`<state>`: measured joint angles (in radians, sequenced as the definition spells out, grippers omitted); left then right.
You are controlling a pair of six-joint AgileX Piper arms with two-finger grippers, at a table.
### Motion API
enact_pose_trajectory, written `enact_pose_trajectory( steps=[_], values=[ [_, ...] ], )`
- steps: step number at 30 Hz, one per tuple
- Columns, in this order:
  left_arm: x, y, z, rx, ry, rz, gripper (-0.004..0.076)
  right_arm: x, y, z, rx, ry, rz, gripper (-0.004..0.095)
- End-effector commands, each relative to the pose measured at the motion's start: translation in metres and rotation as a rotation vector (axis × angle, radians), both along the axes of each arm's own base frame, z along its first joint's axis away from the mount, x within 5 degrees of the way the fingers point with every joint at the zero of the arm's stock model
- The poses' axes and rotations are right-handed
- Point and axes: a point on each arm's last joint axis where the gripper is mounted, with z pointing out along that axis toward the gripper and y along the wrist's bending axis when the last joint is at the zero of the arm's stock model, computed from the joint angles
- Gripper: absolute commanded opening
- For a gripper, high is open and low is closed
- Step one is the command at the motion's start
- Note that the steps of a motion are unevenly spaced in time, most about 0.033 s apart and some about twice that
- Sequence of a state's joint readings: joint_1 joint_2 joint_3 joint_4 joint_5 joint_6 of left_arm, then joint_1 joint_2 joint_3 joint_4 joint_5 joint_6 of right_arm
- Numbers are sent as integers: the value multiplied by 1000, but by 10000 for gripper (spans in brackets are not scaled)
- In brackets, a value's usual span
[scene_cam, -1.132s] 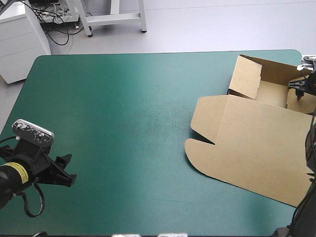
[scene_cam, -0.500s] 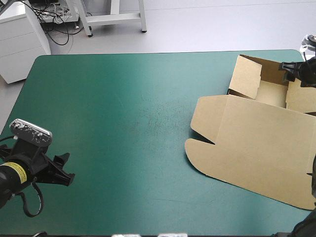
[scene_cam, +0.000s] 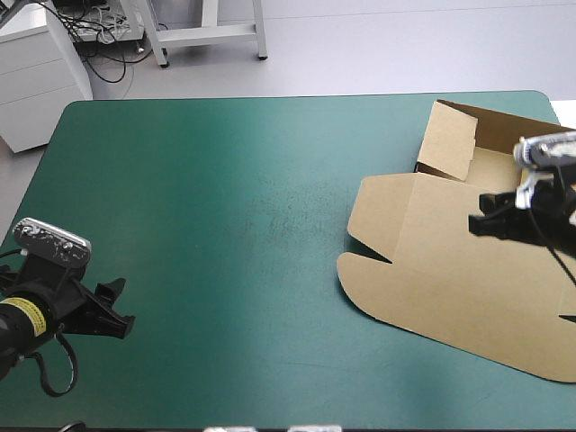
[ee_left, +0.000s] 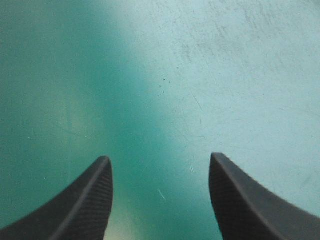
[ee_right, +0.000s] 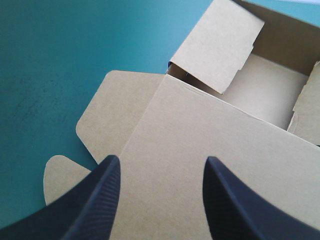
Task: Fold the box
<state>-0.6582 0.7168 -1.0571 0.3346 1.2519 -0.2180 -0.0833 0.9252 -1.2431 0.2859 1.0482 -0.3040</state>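
So the box (scene_cam: 450, 261) sits way over on the right gripper (scene_cam: 479, 223) side of the table, and that's the only arm anywhere near it. The right gripper hangs well above the flat lid (scene_cam: 423, 288), black fingers spread apart, nothing pinched between them. In its own wrist view the brown lid (ee_right: 200, 130) fills the space under and between the fingers. The tray (ee_right: 265, 85) part, with its walls raised, lies on the far side of the fingertips, across the crease. One side wall (ee_right: 217, 47) stands up ahead of the gripper, on the side toward the table's middle. The lid's rounded tabs (ee_right: 60, 175) stick out beside the finger on that same side.

Long axis as I read it: tray at the far end, lid running from it back toward the robot, with the gripper pointing left across that line, toward the table's middle.

The left gripper (scene_cam: 121, 310) is well apart from all of this, raised well over bare teal-green table cover (ee_left: 200, 75) near the near-left corner, also spread wide and holding nothing.

My guess is the right arm has to do the next bit. It's still moving, high over the lid, not at an edge, so it would need to shift to an edge or a tab before it can grab anything.
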Motion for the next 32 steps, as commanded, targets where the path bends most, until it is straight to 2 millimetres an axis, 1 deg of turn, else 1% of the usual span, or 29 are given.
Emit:
enact_pose_trajectory(
  steps=[1, 4, 5, 6, 8, 10, 13, 16, 22, 25, 30, 32],
  values=[
    [-3, 3, 7, -60, -99, -7, 407, -47, 3, 4, -23, -222, -7, 463],
    [-10, 8, -7, -80, -110, -7, 407, -86, 6, -16, -28, -320, -18, 463],
    [-13, 10, -12, -86, -115, -8, 407, -95, 7, -24, -17, -340, -17, 463],
    [-16, 11, -17, -90, -123, -12, 407, -103, 8, -33, -7, -355, -16, 463],
    [-20, 15, -25, -91, -148, -17, 407, -112, 9, -52, 5, -354, -19, 464],
    [-24, 20, -33, -80, -190, -25, 407, -118, 9, -69, 8, -346, -20, 463],
    [-31, 26, -39, -85, -249, -48, 407, -119, 10, -88, 10, -318, -19, 463],
    [-39, 30, -46, -123, -293, -62, 407, -116, 10, -100, 24, -282, -16, 463],
    [-50, 36, -72, -158, -309, -77, 407, -109, 10, -122, 36, -217, -15, 463],
    [-52, 36, -86, -172, -299, -88, 407, -106, 10, -133, 43, -189, -18, 462],
    [-50, 30, -103, -192, -267, -112, 407, -101, 9, -152, 49, -145, -26, 462],
    [-49, 27, -108, -201, -257, -120, 407, -100, 9, -155, 49, -149, -29, 459]
  ],
)
